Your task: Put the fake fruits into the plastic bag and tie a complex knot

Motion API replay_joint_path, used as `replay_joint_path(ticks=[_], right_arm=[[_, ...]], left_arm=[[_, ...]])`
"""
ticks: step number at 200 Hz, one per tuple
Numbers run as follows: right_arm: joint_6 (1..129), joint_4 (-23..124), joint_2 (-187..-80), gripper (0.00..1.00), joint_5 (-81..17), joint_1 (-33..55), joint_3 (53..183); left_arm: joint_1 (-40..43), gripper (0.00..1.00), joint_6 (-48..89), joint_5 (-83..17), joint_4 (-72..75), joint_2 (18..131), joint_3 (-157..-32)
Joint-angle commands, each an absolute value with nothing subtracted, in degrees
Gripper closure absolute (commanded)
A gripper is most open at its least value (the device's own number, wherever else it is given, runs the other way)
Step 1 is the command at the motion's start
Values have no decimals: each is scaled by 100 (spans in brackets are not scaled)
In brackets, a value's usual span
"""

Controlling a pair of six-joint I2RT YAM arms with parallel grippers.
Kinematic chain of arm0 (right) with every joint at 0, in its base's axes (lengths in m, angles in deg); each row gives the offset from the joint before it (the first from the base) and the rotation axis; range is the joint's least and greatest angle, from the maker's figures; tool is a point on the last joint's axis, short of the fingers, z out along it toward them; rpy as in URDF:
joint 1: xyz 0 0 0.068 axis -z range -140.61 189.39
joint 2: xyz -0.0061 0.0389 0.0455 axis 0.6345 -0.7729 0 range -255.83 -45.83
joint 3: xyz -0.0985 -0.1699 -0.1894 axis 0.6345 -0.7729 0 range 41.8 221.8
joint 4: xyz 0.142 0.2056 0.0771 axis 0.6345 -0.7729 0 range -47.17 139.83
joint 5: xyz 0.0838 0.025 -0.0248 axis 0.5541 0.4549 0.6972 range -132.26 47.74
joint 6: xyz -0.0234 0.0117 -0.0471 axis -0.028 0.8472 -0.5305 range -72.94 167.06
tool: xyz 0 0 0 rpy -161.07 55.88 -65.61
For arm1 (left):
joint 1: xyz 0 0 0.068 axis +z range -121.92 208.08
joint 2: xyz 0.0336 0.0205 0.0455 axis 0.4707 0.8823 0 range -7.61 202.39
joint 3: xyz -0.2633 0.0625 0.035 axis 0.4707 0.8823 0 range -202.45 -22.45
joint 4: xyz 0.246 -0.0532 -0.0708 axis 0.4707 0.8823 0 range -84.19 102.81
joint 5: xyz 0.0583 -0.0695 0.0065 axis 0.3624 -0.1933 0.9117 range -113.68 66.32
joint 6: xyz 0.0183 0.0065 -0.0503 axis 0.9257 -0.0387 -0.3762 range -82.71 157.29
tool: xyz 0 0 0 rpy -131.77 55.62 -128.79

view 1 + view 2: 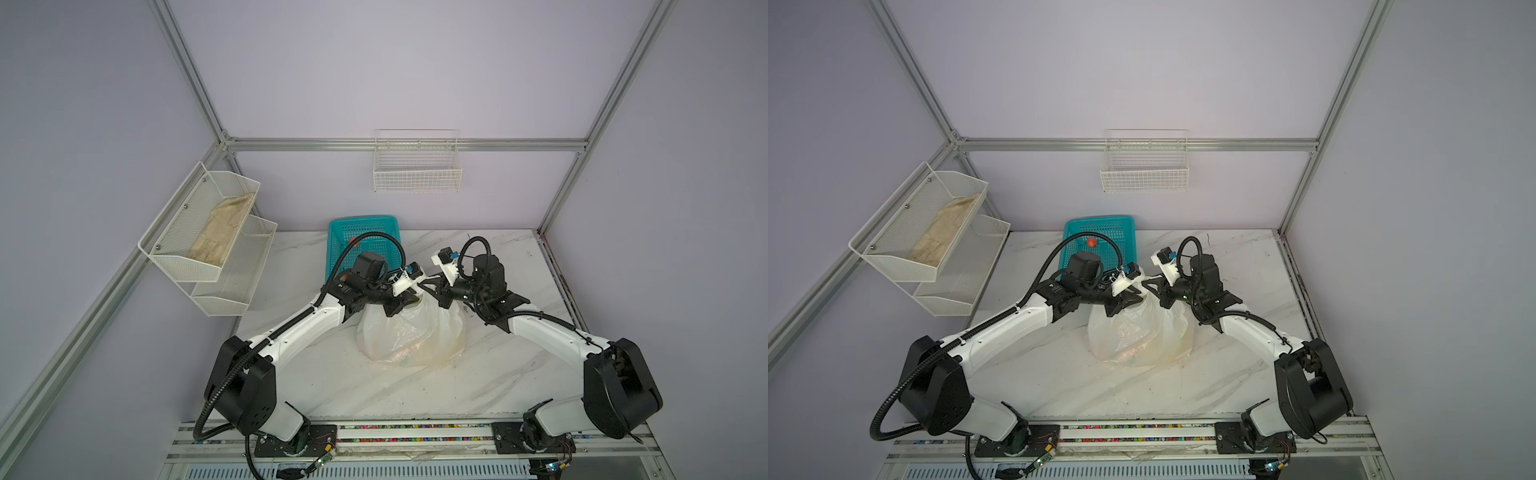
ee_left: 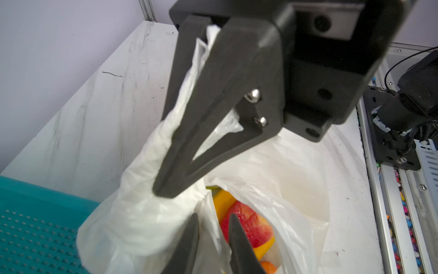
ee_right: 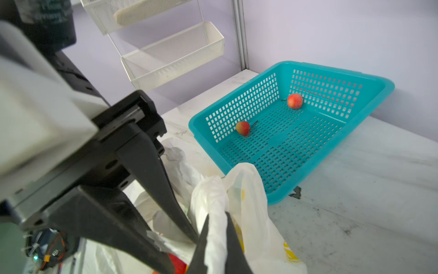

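Note:
The plastic bag [image 1: 411,336] [image 1: 1142,332] stands mid-table, bulging, between both arms. Inside it, the left wrist view shows fake fruits: a red-pink strawberry [image 2: 248,227] against a yellow banana [image 2: 222,201]. My right gripper [image 3: 218,215] [image 1: 428,286] is shut on a bunched white handle of the bag. My left gripper [image 2: 212,217] [image 1: 411,296] is open just beside it at the bag's mouth, thin film lying loose between its fingers. Another strawberry [image 3: 243,128] and a red apple-like ball [image 3: 295,100] [image 1: 1091,242] lie in the teal basket [image 3: 331,71]. I cannot make out a knot; the grippers cover the bag's top.
The teal basket [image 1: 361,228] stands right behind the bag, by the back wall. White mesh shelves [image 1: 178,253] holding a beige cloth [image 1: 224,232] hang on the left wall. A wire basket [image 1: 417,166] hangs on the back wall. A metal rail [image 1: 415,432] runs along the table's front.

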State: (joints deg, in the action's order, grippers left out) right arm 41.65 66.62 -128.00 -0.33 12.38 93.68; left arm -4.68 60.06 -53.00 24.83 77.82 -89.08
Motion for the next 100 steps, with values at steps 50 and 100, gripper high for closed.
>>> replay_joint_path(ticks=[50, 100], right_arm=[[3430, 6249, -12009, 100, 401, 1231, 9670], [3449, 6279, -11715, 100, 835, 1229, 9674]], left_arm=[[-403, 43, 5843, -5231, 2272, 6172, -8609], [-330, 29, 6392, -4778, 2604, 6215, -9245]])
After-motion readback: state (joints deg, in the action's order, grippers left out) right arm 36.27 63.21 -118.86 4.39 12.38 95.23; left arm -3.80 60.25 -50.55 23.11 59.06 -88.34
